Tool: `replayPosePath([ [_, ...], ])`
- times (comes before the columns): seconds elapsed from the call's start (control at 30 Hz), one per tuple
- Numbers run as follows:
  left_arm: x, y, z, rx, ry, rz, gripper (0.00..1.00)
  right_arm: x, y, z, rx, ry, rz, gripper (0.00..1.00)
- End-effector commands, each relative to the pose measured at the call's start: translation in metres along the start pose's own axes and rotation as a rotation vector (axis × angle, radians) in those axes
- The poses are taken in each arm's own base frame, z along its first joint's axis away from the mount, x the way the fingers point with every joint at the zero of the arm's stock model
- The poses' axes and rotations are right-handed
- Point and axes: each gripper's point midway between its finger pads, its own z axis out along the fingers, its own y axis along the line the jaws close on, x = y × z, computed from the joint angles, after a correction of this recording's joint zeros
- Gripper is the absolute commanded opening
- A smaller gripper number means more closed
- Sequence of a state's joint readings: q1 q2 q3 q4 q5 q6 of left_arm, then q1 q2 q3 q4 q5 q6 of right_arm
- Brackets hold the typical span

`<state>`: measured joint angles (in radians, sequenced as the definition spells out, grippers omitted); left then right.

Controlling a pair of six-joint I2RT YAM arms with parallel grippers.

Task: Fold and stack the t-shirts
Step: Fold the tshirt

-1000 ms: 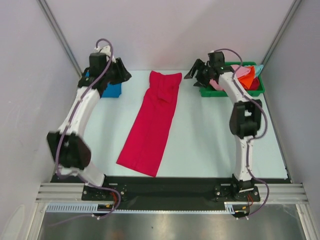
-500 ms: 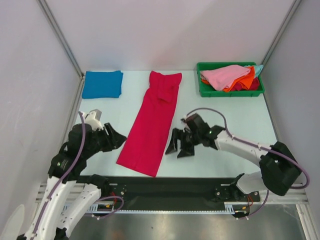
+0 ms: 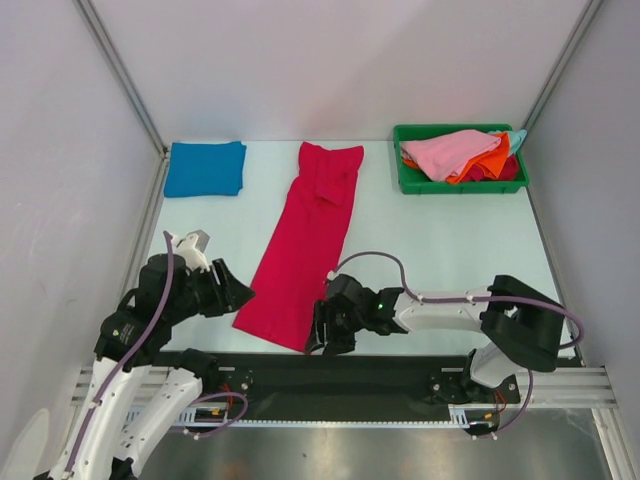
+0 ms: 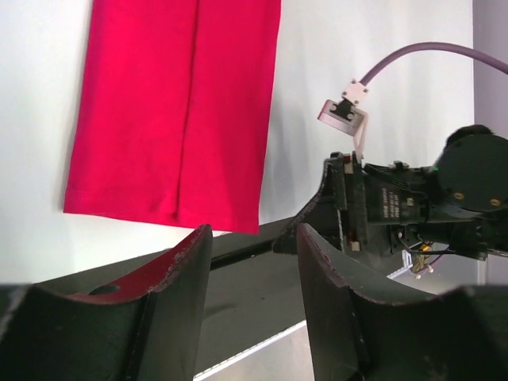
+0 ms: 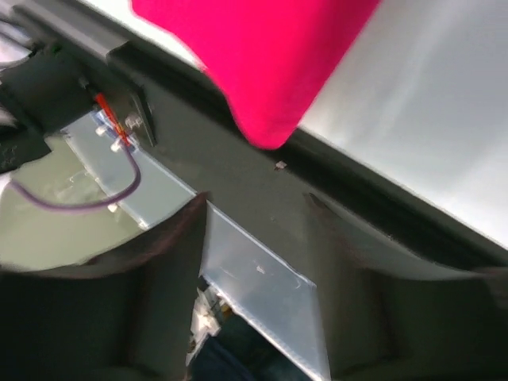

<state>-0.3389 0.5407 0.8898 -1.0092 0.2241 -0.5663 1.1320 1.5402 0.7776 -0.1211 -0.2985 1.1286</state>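
One blue cloth t-shirt (image 3: 205, 168) is folded far past the left jaws, the long crimson cloth t-shirt (image 3: 305, 245) lies half-folded between the left jaws and the right jaws, both wide and empty, and more bright t-shirts (image 3: 455, 152) wait in the green plastic bin (image 3: 460, 187).

I have wide bare table (image 3: 440, 250) to pass over right of the crimson shirt (image 3: 300, 250), short of the green bin (image 3: 440, 186), and a narrower lane left, short of the blue shirt (image 3: 205, 168). The left gripper (image 3: 236, 292) and right gripper (image 3: 326, 344) crowd the hem corners by the black rail (image 3: 390, 368).
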Motion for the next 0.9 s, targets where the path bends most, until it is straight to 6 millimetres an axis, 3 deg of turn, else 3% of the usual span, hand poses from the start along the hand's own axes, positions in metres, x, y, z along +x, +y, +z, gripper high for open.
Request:
replayPosePath([
  [0.0, 0.001, 0.001, -0.002, 0.012, -0.013, 0.029, 0.52, -0.025, 0.021, 0.01, -0.021, -0.094, 0.041, 0.5],
  [0.33, 0.004, -0.002, -0.001, 0.039, 0.01, 0.073, 0.52, -0.036, 0.015, 0.034, 0.073, -0.098, 0.095, 0.54],
  [0.6, 0.005, -0.003, -0.002, 0.049, 0.009, 0.079, 0.52, -0.033, 0.004, 0.023, 0.135, -0.117, 0.101, 0.53],
  [0.87, 0.004, -0.003, -0.003, 0.043, 0.009, 0.083, 0.52, -0.033, -0.008, 0.034, 0.161, -0.101, 0.104, 0.54],
])
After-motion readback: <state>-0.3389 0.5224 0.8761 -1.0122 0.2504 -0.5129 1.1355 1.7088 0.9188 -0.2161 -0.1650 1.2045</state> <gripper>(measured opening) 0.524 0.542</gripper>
